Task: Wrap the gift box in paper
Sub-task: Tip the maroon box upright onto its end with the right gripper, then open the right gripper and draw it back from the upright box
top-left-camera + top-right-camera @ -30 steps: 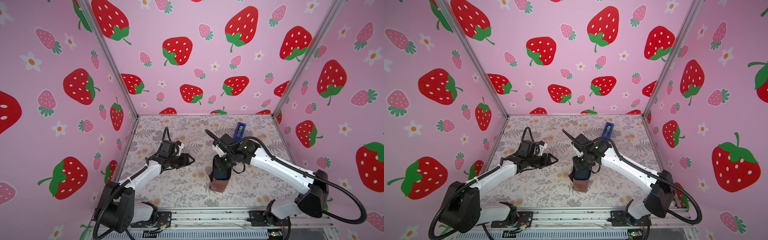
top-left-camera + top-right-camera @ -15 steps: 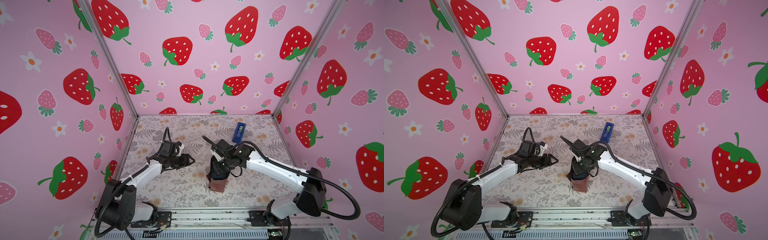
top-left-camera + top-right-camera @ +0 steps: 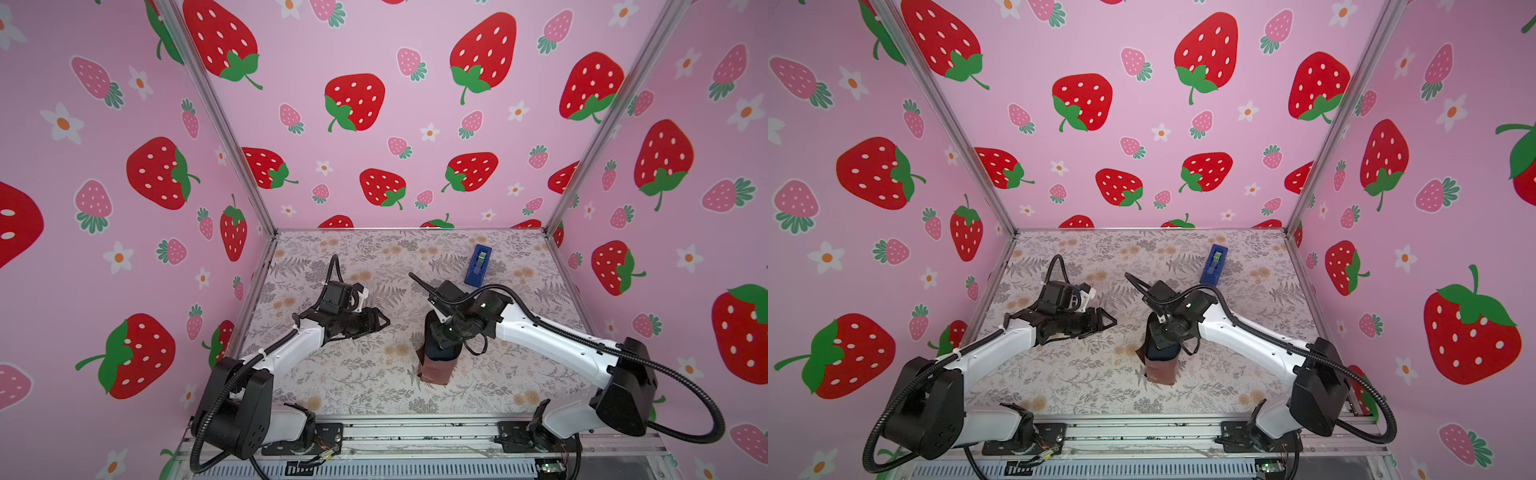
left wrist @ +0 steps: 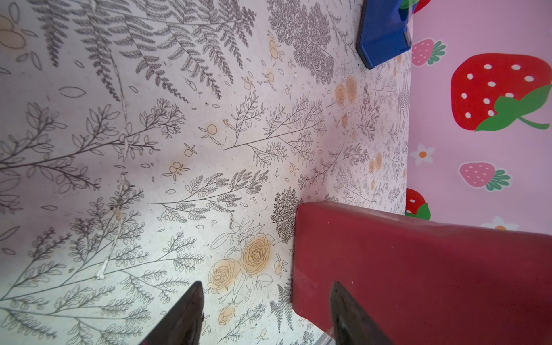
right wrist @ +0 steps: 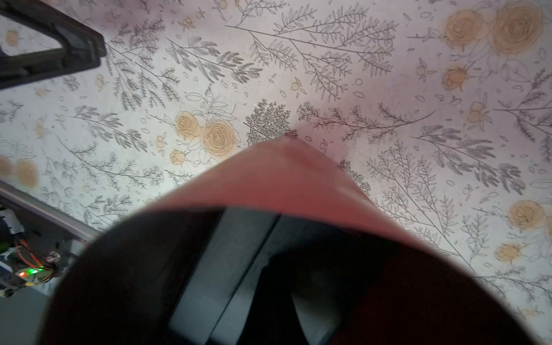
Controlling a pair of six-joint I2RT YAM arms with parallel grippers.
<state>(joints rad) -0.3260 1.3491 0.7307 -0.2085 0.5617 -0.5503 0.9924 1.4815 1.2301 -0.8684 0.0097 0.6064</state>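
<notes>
surface: floral-print table (image 3: 332,386) | on it: blue tape dispenser (image 3: 478,264), back right; maroon paper (image 3: 434,372), wrapped bundle, front centre

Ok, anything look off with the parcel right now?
Yes: the paper wraps only the sides of the gift box; its dark top seems bare beneath the shut right gripper, and one paper corner juts out on the left.

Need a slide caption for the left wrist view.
Open left gripper above the floral table, maroon paper alongside, blue tape dispenser farther off.
</notes>
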